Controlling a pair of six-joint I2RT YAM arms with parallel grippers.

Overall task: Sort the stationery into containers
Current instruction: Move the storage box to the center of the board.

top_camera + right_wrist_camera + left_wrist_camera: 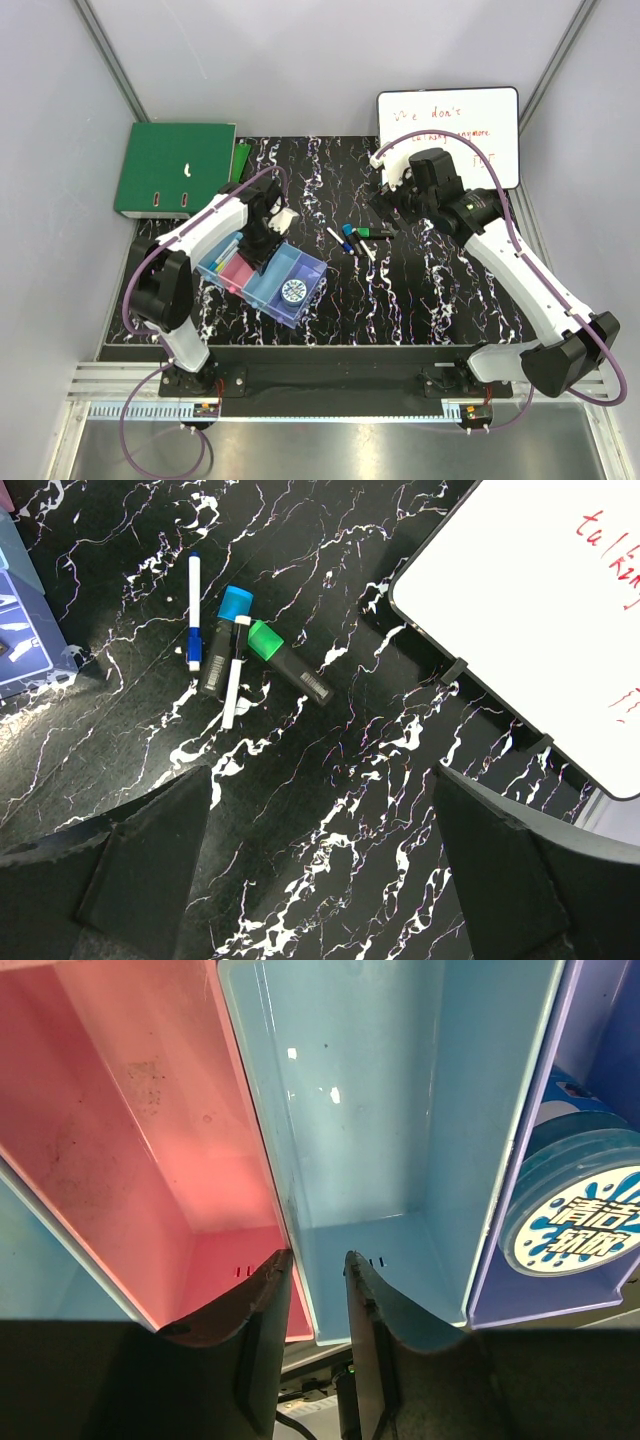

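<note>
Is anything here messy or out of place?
Two small things. The pink bin has dark specks and smudges on its inner wall, while the blue bin beside it looks clean. The markers lie in a loose, crossed heap on the table, not yet sorted. Nothing looks broken or spilled.

I see glossy, smooth plastic on the pink rectangular bin (150, 1140) and the light-blue rectangular bin (390, 1110), the pink one faintly speckled. The black, white-veined marble-look counter (350, 810) seems matt. The white whiteboard (540, 610) looks smooth.
</note>
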